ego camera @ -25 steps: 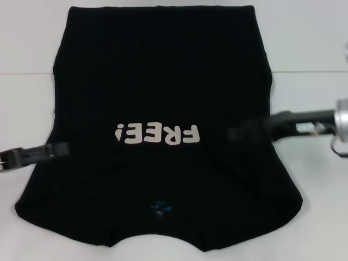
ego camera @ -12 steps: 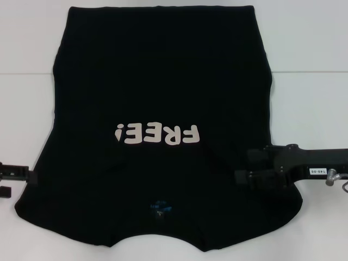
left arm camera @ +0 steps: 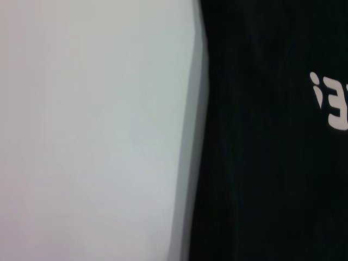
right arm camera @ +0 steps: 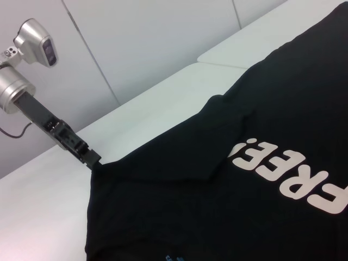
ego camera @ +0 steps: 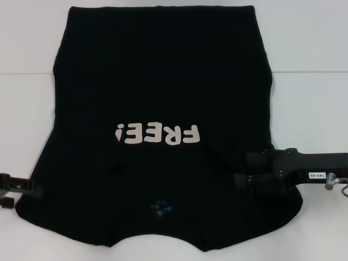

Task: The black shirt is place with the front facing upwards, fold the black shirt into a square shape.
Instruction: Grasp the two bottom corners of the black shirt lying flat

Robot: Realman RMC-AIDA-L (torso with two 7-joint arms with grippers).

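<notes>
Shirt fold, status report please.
Left gripper at shirt's left sleeve edge. Right gripper over right sleeve. Shirt flat, front up, unfolded. Nothing in the way.

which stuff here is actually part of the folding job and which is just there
Part of the job:
- black shirt, spread flat, "FREE!" lettering up
- left gripper, at the shirt's left sleeve edge
- right gripper, over the shirt's right sleeve area

Just there:
- white table under the shirt; nothing else lies on it in view
</notes>
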